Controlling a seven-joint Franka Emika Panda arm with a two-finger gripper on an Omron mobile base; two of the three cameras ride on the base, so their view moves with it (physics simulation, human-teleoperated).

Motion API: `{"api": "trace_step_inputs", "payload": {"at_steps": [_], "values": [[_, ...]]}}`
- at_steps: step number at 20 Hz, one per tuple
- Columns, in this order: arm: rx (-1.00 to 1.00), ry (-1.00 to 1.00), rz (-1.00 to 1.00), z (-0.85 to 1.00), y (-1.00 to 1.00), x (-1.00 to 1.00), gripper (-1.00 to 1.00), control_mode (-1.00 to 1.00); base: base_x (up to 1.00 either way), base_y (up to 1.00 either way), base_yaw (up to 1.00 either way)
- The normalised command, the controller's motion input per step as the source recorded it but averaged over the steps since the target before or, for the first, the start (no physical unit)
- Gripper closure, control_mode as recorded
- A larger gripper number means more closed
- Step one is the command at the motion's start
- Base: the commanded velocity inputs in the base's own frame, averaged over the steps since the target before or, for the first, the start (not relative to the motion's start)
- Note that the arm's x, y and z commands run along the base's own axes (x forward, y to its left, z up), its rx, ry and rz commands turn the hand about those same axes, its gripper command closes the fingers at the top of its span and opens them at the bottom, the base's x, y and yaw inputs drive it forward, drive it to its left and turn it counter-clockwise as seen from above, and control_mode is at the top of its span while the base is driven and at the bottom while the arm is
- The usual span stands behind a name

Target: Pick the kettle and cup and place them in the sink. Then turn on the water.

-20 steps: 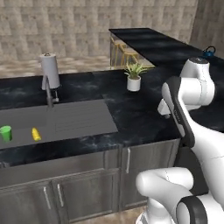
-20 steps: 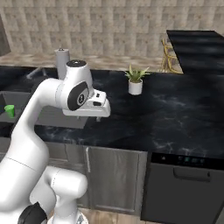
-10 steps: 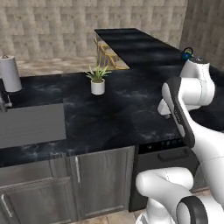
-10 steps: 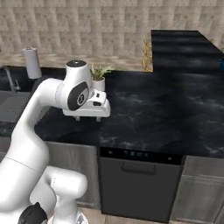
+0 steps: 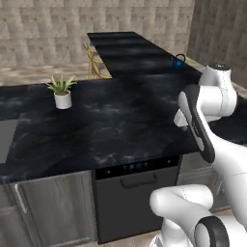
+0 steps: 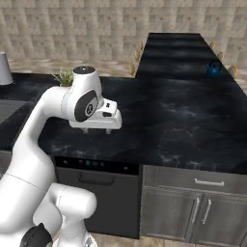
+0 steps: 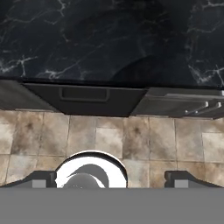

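Kettle (image 5: 178,61) (far counter) apparently untouched.

- Desk (image 5: 120,120): black marble, L-shaped, one arm running back toward the wall.
- Plant (image 5: 61,91): green leaves in a white pot, upright on the desk's left part, near the corner.
- Dishwasher (image 5: 137,195): dark front with a handle, under the desk edge.
- Cabinets (image 6: 193,212): grey doors with bar handles.
- Floor (image 7: 131,144): beige tiles.
- Wall (image 6: 72,29): tan stone tiles.
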Motion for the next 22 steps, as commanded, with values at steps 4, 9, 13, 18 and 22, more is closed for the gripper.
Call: {"api": "trace_step_inputs", "payload": {"at_steps": [4,9,13,18,22], "values": [[0.00,0.00,0.00,0.00,0.00,0.00,-1.00,1.00,-0.09,-0.99,0.00],[0.00,0.00,0.00,0.00,0.00,0.00,-1.00,1.00,-0.11,-1.00,0.00],[0.00,0.00,0.00,0.00,0.00,0.00,-1.00,1.00,-0.09,-0.99,0.00],[0.00,0.00,0.00,0.00,0.00,0.00,-1.00,1.00,-0.04,-1.00,0.00],[0.00,0.00,0.00,0.00,0.00,0.00,-1.00,1.00,0.06,-1.00,0.13]]}}
